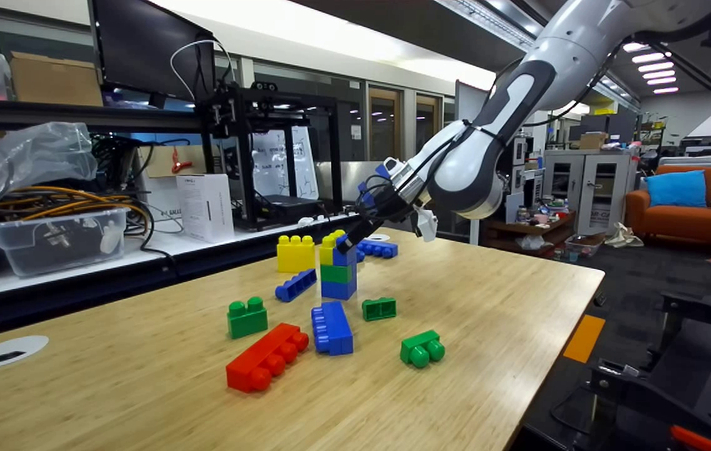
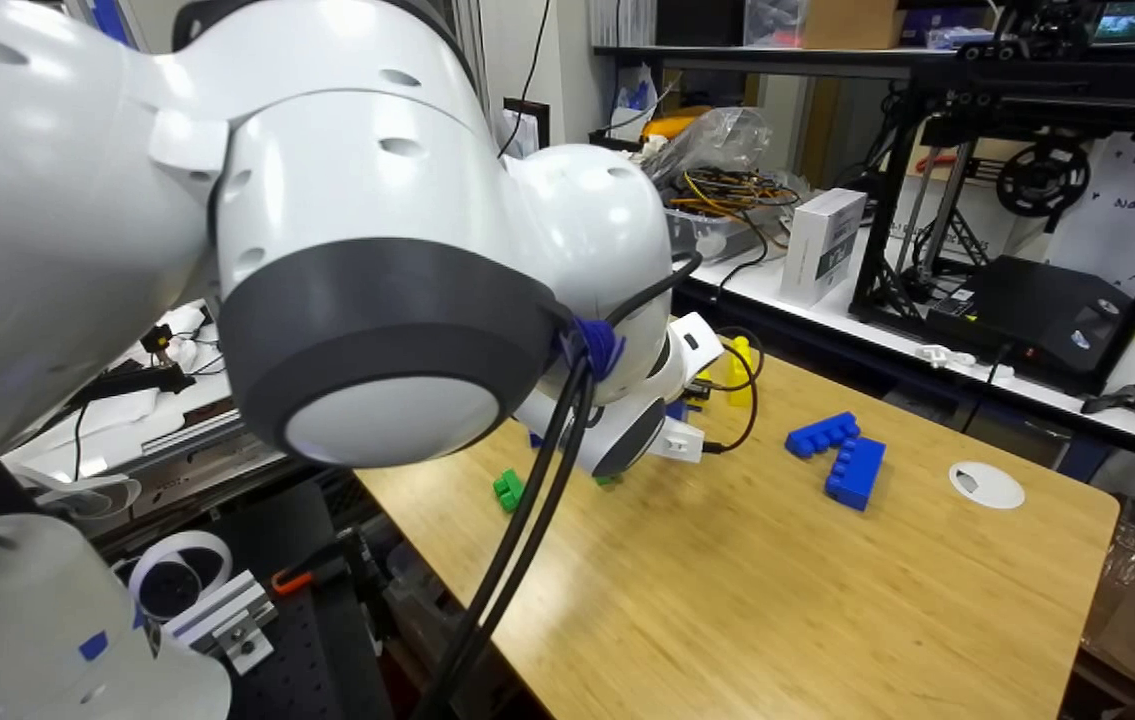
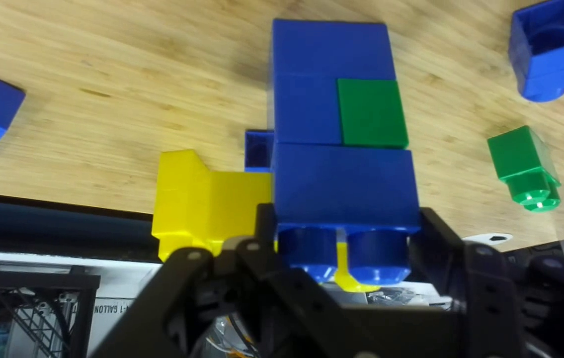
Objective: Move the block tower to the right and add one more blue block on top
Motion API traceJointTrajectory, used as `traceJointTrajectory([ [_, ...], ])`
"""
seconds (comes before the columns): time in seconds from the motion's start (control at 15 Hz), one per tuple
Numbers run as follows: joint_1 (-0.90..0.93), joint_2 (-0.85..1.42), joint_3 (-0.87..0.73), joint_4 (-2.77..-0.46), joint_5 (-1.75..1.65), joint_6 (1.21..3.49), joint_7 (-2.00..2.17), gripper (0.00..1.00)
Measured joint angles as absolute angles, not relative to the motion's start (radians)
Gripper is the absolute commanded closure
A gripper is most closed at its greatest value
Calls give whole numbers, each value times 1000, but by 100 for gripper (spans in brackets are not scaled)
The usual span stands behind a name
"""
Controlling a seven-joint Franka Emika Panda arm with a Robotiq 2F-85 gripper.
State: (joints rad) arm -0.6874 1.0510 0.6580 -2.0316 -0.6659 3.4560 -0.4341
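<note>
Wrist view: gripping the blue block (image 3: 346,186) in clenched jaws, snug to both its sides; seated at the top of the block tower (image 3: 309,107), meeting the blue-and-green layer beneath; in an exterior view, with the tower upright on the surface (image 1: 487,300) and a yellow piece (image 1: 327,255) alongside the blue at its top; near a lone yellow brick (image 1: 295,257), with a wide blue brick (image 1: 333,329) and a small green brick (image 1: 379,309) toward that camera; farther out, with a red brick (image 1: 261,357), a studs-up green brick (image 1: 247,322) and a tipped green brick (image 1: 420,344); in an exterior view, largely hidden behind the arm (image 2: 397,310).
</note>
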Motion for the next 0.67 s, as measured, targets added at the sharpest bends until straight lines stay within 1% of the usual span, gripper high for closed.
traceJointTrajectory([
  [0.33, -682, 1050, 658, -2032, -640, 3457, -486, 56],
  [0.4, -682, 1050, 658, -2032, -637, 3457, -491, 8],
  [0.47, -681, 1050, 659, -2032, -635, 3457, -494, 7],
  [0.53, -680, 1049, 659, -2032, -635, 3456, -497, 1],
  [0.67, -676, 1049, 658, -2040, -634, 3455, -498, 0],
])
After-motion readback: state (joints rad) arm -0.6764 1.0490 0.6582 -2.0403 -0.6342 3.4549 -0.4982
